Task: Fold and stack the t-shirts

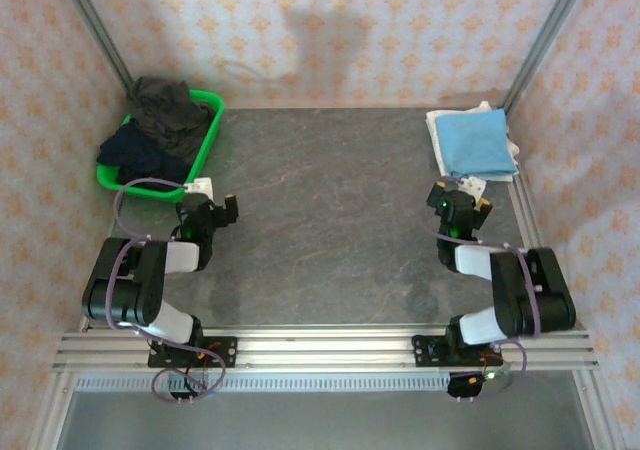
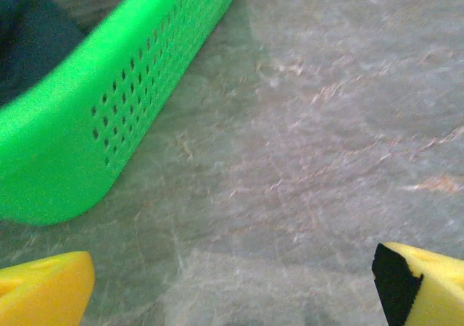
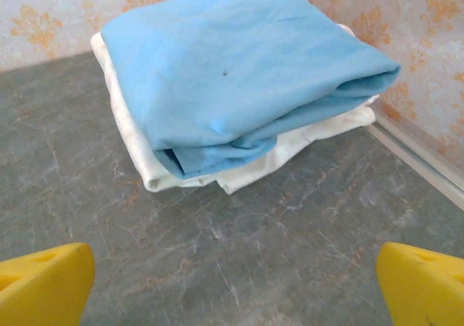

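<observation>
Yellow grippers [image 2: 232, 286] [image 3: 233, 286] — spread wide, seemingly empty

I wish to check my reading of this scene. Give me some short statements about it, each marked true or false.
1. The blue t-shirt lies folded on the white t-shirt. True.
2. The basket is red. False: it is green.
3. The right gripper holds the blue t-shirt. False: it is open and empty, short of it.
4. Dark clothes lie in the basket. True.
5. The left gripper is open, near the basket. True.
</observation>
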Robot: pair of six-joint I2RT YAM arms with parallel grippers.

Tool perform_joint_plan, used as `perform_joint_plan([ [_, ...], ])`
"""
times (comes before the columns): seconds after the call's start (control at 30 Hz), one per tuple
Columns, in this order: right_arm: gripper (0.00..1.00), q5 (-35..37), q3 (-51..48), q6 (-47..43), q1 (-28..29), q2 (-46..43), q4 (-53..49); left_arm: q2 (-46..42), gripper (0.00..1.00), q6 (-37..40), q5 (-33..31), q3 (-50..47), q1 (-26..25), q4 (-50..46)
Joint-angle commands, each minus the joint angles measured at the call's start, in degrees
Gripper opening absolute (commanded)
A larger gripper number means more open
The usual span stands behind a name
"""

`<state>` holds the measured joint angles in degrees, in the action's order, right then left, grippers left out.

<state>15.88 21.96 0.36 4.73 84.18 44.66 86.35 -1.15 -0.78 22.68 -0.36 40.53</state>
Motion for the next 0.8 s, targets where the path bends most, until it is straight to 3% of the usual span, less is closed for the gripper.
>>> perform_joint_plan([
  [0.0, 1.0, 0.3, 1.4, -1.0, -0.3, 3.4, 1.4, -0.8, 1.0, 1.7, 1.5, 1.8, -0.1, 1.6],
  [0.07, 0.99, -1.5, -0.4, -0.6, -1.6, 4.5, 7.2, -0.8, 1.0, 1.8, 1.4, 1.9, -0.2, 1.6],
  [0.13, 0.99, -1.3, 0.8, -0.4, -1.3, 3.1, 2.1, -0.7, 1.0, 1.8, 1.0, 1.9, -0.3, 1.5],
  [0.2, 0.99, -1.1, 0.1, -0.7, -1.3, 4.1, 5.4, -0.7, 1.0, 2.0, 0.4, 1.9, -0.7, 1.6],
  [0.77, 0.99, -1.2, 0.9, -0.6, -1.1, 3.4, 2.7, -0.7, 1.0, 2.0, 0.1, 1.9, -0.9, 1.6],
])
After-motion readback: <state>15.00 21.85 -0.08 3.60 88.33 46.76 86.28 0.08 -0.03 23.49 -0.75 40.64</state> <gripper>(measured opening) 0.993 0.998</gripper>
